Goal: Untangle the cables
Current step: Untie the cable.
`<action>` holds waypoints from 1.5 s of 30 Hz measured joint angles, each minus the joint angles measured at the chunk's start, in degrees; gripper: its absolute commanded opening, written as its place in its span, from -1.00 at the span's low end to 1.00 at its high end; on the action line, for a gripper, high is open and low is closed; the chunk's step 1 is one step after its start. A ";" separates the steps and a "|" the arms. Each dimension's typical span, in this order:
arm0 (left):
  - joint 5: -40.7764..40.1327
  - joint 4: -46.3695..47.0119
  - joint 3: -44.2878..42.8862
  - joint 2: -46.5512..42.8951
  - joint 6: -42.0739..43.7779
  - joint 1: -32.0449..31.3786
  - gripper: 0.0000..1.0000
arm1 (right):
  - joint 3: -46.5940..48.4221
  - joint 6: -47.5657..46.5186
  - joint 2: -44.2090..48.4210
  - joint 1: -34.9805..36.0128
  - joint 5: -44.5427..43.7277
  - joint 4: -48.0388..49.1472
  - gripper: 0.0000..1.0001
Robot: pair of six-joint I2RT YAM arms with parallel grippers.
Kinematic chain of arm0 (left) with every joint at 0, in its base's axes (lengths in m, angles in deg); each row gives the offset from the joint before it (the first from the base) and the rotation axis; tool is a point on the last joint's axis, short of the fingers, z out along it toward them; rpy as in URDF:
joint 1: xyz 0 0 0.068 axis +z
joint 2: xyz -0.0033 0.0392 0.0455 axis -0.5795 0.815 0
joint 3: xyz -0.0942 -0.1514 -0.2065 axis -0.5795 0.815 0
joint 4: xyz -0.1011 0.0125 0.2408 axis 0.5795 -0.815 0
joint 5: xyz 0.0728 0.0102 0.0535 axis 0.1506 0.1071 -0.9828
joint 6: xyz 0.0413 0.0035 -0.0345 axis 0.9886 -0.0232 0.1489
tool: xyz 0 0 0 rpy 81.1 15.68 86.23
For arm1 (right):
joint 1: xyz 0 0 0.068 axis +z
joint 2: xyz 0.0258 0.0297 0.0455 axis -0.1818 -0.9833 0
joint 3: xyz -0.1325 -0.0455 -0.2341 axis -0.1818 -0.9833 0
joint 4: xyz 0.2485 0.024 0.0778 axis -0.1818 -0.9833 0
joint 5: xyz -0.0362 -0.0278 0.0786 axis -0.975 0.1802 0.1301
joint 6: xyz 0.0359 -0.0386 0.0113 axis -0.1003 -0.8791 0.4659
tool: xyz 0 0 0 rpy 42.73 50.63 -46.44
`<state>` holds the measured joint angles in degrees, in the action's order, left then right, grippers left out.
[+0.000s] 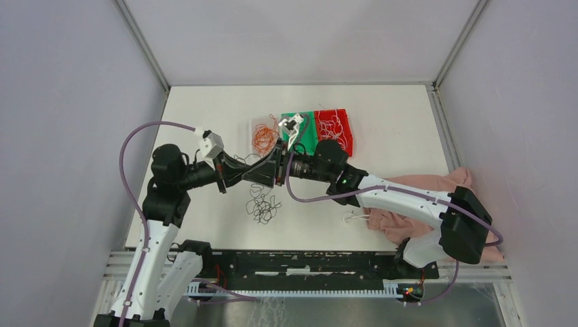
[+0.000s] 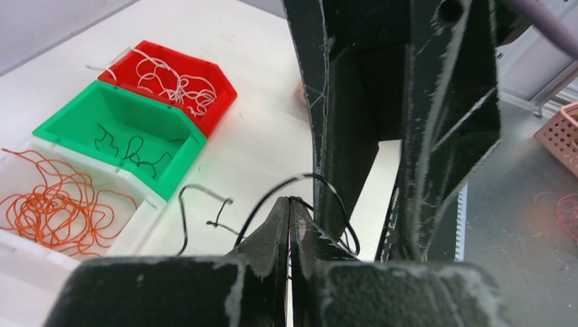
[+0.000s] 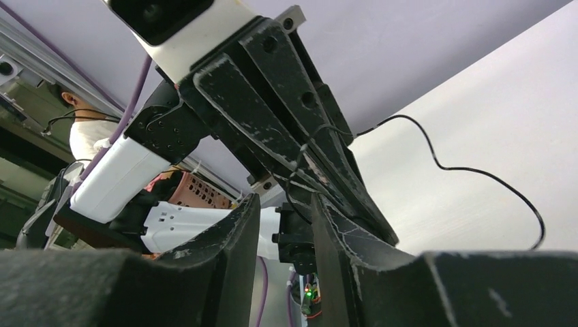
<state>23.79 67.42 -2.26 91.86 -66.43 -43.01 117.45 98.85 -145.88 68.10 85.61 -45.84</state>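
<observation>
1. My left claw [image 2: 290, 204] is clenched, tips pressed flat together. A black cable [image 2: 310, 176] is pinched between them. It loops out of the tips and arcs over toward my other claw.
2. My right claw [image 3: 286, 204] is released, jaws parted with a plain gap, and I see nothing gripped in it. It faces the left claw tip to tip, and its fingers [image 2: 409, 136] stand directly ahead of the left tips.
3. From the right wrist, a thin black strand crosses the left claw's fingers just ahead of my right tips. It then trails off in a long curve to the right of that claw, seen against the table [image 1: 204, 116].
4. A black tangle [image 1: 263, 204] lies on the table below the meeting claws, on their near side. Neither claw touches it.
5. Three bins sit side by side, ahead and to the left of the left claw.
   - The red bin [image 2: 219, 112] is farthest and holds white cables [image 2: 178, 85].
   - The green bin [image 2: 82, 112] is in the middle and holds a few black cables [image 2: 133, 151].
   - The clear bin [image 2: 146, 214] is nearest and holds orange cables [image 2: 58, 208].
6. A pink cloth [image 1: 392, 225] lies well behind the right claw, beside its arm. Loose white cables [image 1: 354, 218] sit at the cloth's edge, too fine to count.
</observation>
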 measured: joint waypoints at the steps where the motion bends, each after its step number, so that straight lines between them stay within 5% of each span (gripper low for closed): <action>1: 0.15 0.81 0.00 -0.37 -0.87 -0.04 -0.93 | -0.48 -0.09 0.48 -0.02 -0.24 0.00 -0.33; 4: 0.37 2.97 0.22 -1.11 -3.23 -0.22 -0.93 | -0.81 -0.13 0.90 -0.04 -0.33 0.04 -0.32; 8: 0.26 4.63 0.70 -1.20 -4.20 -0.31 -0.94 | -0.81 0.59 0.90 -0.04 0.13 -0.02 0.08; 11: -0.28 5.25 0.74 -1.03 -4.90 -0.31 -0.94 | -0.81 -0.22 1.25 -0.04 0.70 -0.63 0.20; 23: -2.16 14.73 0.74 -2.34 -15.87 -0.63 -0.94 | -6.71 -14.36 14.01 -1.55 -7.87 -9.16 0.26; 30: -3.06 18.93 0.74 -2.25 -21.07 -0.66 -0.94 | -7.19 -14.56 10.25 -1.55 -7.89 -8.57 0.17; 38: -3.13 20.39 0.74 -1.64 -22.93 -0.90 -0.94 | -6.84 -5.70 -0.55 -1.55 -2.56 3.39 -0.18; 45: -3.65 20.44 0.74 -0.74 -23.04 -0.90 -0.94 | -5.31 2.58 -7.23 -1.33 0.07 12.11 -0.18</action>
<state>20.14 87.86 -1.52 91.12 -89.46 -43.91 112.13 101.43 -153.11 66.77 85.68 -33.73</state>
